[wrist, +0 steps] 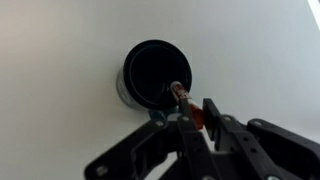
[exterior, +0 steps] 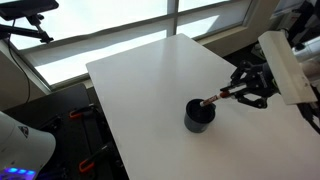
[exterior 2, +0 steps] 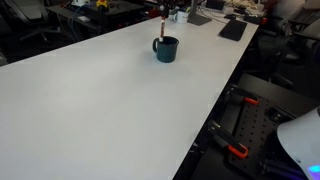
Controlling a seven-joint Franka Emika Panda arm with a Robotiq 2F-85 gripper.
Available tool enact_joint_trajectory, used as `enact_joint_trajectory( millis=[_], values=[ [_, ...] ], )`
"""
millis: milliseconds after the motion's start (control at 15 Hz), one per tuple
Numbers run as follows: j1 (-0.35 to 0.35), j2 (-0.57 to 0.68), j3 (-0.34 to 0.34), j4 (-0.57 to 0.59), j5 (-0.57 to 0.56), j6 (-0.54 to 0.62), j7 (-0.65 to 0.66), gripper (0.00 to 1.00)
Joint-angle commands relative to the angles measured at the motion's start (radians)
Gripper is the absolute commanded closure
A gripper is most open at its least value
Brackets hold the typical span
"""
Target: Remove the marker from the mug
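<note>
Marker [wrist: 182,96] pinched in claw [wrist: 197,114], tip in mug [wrist: 148,72]

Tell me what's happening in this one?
The arm's end effector looks closed on the red-orange upper end of the marker. The marker leans at the rim of the black mug with its lower end inside. The mug stands upright on the white table. So the marker is gripped but not yet lifted out.
</note>
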Motion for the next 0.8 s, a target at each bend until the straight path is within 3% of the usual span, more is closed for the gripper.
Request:
enact_joint_trajectory(
  millis=[0, 333, 733],
  values=[
    [0.014, -0.125, -0.009, -0.154, -0.009, 0.081, -0.027, 0.95],
    [0.007, -0.194, -0.016, -0.242, -0.012, 0.163, -0.020, 0.95],
    [-0.004, -0.171, -0.062, -0.247, -0.012, 0.183, -0.015, 0.95]
  ],
)
